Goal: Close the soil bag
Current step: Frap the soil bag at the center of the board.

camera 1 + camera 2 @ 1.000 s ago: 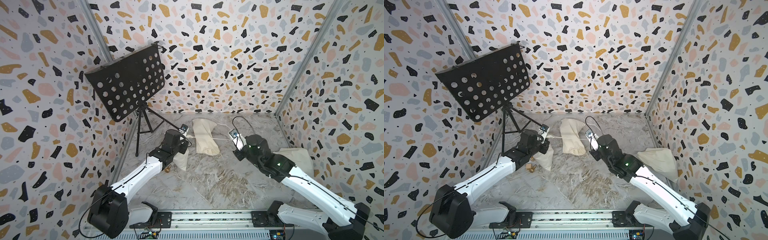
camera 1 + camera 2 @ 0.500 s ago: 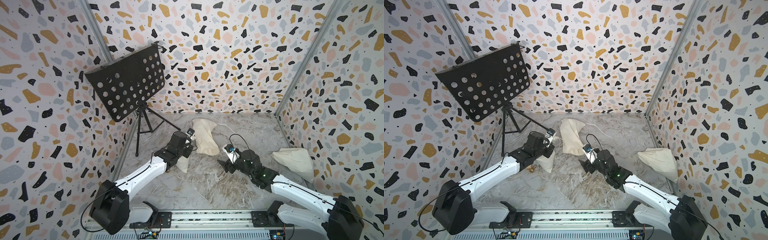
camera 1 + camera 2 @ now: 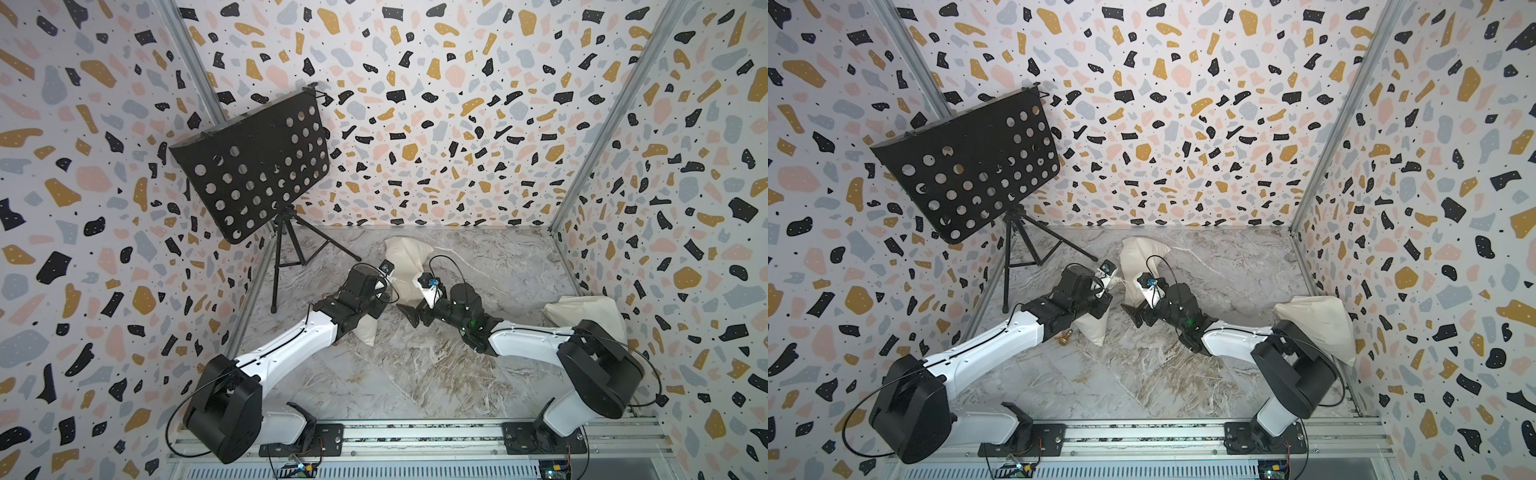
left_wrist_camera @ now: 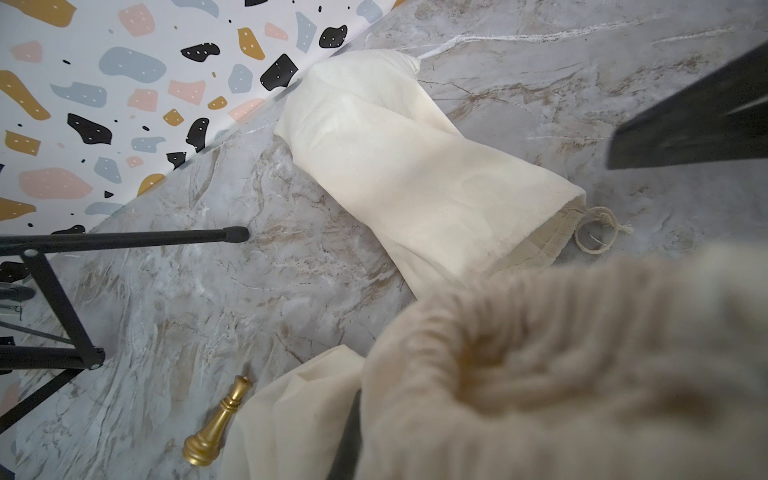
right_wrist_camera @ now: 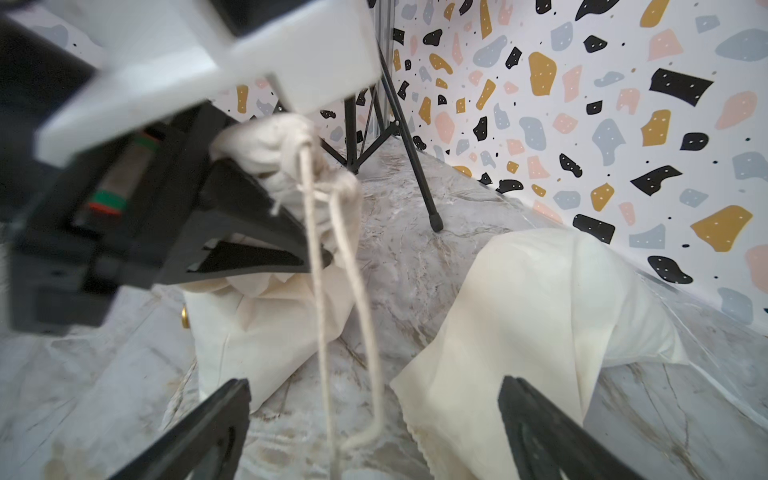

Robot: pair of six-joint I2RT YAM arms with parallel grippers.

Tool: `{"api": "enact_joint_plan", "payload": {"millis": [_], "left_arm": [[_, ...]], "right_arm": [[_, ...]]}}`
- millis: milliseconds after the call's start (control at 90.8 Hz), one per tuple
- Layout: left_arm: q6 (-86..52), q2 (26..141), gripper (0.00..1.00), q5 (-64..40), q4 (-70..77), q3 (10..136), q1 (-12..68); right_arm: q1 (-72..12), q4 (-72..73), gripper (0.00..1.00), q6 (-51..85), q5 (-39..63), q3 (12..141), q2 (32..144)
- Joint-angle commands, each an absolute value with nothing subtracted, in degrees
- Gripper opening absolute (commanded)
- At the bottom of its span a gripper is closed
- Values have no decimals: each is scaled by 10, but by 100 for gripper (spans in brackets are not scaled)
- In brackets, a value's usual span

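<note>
The worktop (image 3: 415,374) under me is a grey marble-look sheet with brown veining, boxed in on three sides by white walls (image 3: 415,104) scattered with black, ochre, pink and blue-grey flecks. Metal posts run up the two back corners. A slotted rail (image 3: 415,436) along the front edge carries both of my arm bases.

My left tool (image 5: 282,216) is pressed together on the bunched neck of the soil bag (image 3: 368,330), which sits left of centre. The cream cloth hangs from the pinch, with its lower part on the worktop. Its drawstring (image 5: 320,291) trails down from the neck in two loose strands. My right tool (image 3: 409,313) sits just beside it, spread wide and holding nothing (the strands fall between its fingers in the right wrist view).

A second cream bag (image 3: 405,257) lies flat toward the back wall, its mouth open and a cord loop beside it. A third bag (image 3: 590,309) slumps against the right wall behind my right arm. A black perforated music stand (image 3: 253,166) on a tripod fills the back-left corner. A small gold chess piece (image 4: 216,424) lies on its side next to the soil bag.
</note>
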State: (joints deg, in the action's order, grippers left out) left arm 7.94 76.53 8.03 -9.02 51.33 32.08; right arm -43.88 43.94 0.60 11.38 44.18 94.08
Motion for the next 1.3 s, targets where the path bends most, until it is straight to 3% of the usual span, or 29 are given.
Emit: {"api": "enact_joint_plan", "payload": {"millis": [0, 44, 231, 242, 506, 639, 804, 936, 1079, 1288], "left_arm": [[82, 749, 0, 78, -83, 522, 324], [82, 748, 0, 75, -83, 521, 324], [74, 741, 0, 120, -85, 512, 324], [73, 742, 0, 126, -85, 512, 324], [12, 751, 4, 166, -80, 505, 294], [12, 739, 19, 140, -57, 488, 295], [31, 677, 52, 81, 5, 444, 312], [55, 625, 68, 11, 46, 414, 323], [74, 598, 77, -28, 49, 418, 337], [131, 614, 82, -90, 43, 442, 363]], "right_arm": [[-438, 501, 89, 21, 125, 477, 973], [-438, 507, 79, 24, 129, 482, 986], [-437, 530, 1, 10, 93, 446, 965], [-436, 526, 0, 8, 90, 443, 961], [-423, 415, 0, -24, 20, 369, 803], [-423, 330, 0, -28, 26, 382, 739], [-423, 201, 0, -24, 32, 437, 692], [-423, 149, 0, -24, 35, 468, 693], [-423, 107, 0, -21, 43, 497, 707], [-423, 81, 0, -21, 48, 508, 695]]}}
